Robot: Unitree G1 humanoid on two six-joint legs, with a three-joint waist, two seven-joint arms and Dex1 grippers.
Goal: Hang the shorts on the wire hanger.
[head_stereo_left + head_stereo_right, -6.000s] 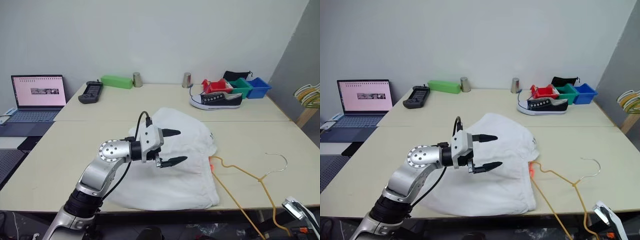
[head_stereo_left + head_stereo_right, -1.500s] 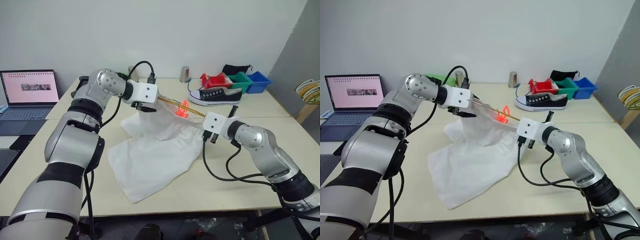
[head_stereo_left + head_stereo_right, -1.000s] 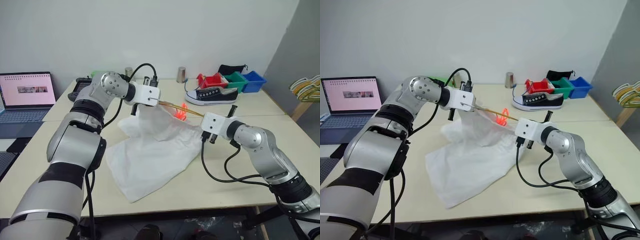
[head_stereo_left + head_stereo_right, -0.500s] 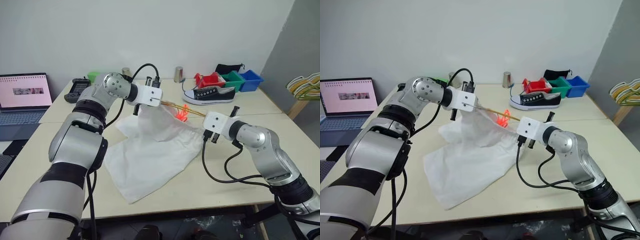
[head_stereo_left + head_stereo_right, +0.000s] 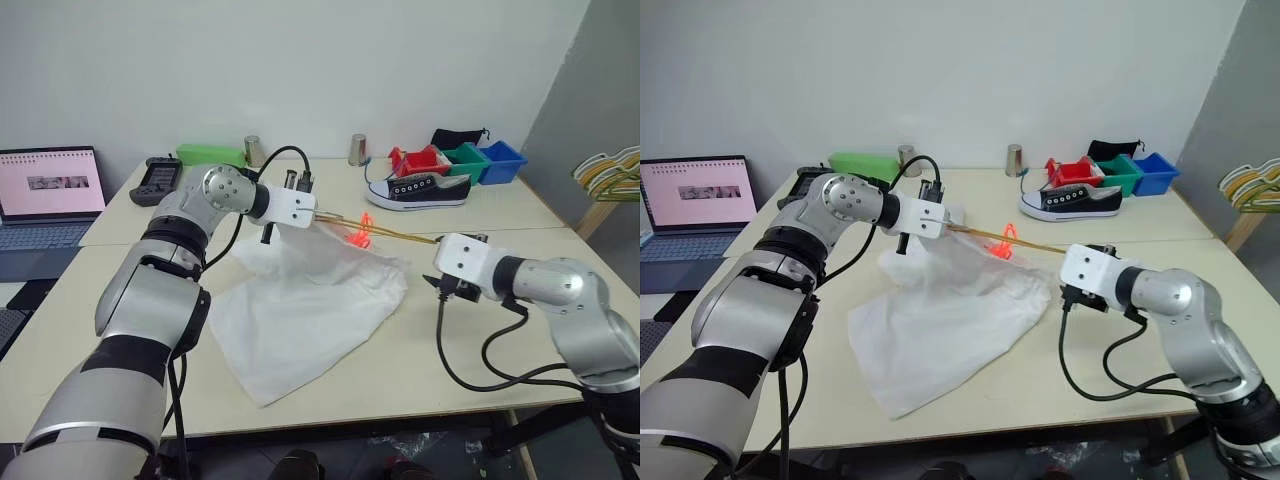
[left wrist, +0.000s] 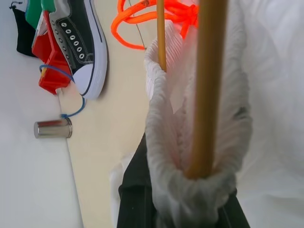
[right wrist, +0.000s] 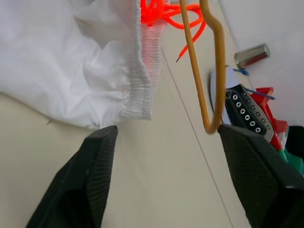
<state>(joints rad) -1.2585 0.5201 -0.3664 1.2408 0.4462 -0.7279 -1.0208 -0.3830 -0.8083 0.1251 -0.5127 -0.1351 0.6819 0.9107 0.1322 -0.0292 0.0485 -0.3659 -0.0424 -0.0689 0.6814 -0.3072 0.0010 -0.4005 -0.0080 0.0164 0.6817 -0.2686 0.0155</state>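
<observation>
My left fingers (image 5: 312,213) are clamped on the ribbed waistband of the shorts (image 5: 310,300) together with the wire hanger (image 5: 395,234), holding that corner up above the tabletop (image 5: 480,340). The yellow-orange wire runs from my left hand across to the right, its bent end (image 7: 212,71) between my open right fingertips, with the orange-red tag (image 5: 362,230) bunched beside it. The rest of the white fabric drapes down and spreads over the tabletop. My right fingers (image 7: 175,175) stand wide apart, holding nothing, just beside the waistband's far corner.
</observation>
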